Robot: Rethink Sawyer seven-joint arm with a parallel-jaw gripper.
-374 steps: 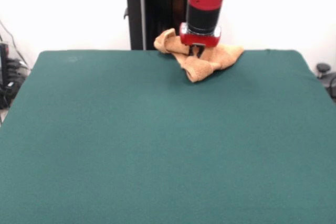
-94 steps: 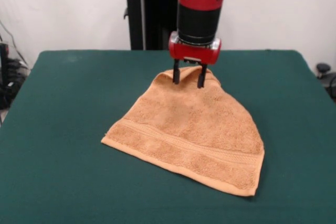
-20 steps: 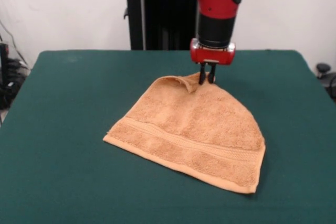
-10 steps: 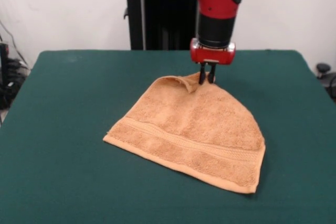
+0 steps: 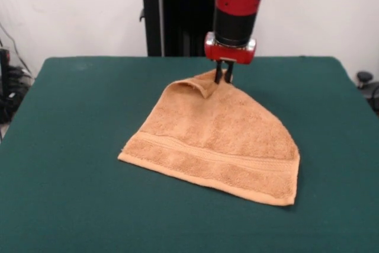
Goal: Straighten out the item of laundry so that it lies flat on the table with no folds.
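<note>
Front view, arm: red and black, comes down from above; the gripper (image 5: 224,78) sits at the far tip of the towel.
Front view, jaws: drawn close together on the peak of the cloth, with tan fabric pinched between the two dark fingers (image 5: 218,76); the cloth rises toward them, so I judge it is held, not merely touched.
Front view, towel position: the towel (image 5: 222,140) lies near the middle of the table (image 5: 71,146), a bit toward the picture's right, well clear of every edge.
Front view, towel shape: near short edge spread wide and flat, its band stripe running straight across; the cloth narrows to a point at the far end, where it is gathered under the gripper.
Front view, folds: a small flap is curled over just left of the gripper; the far corners are not visible, probably tucked under or bunched at the peak.
Progress, done: judged roughly half; the near half lies open, without visible creases.
Progress, left: far half must be opened out, both far corners drawn apart, the curled flap laid down, cloth released.
Overhead view: no picture supplied for this moment; nothing recorded.
</note>
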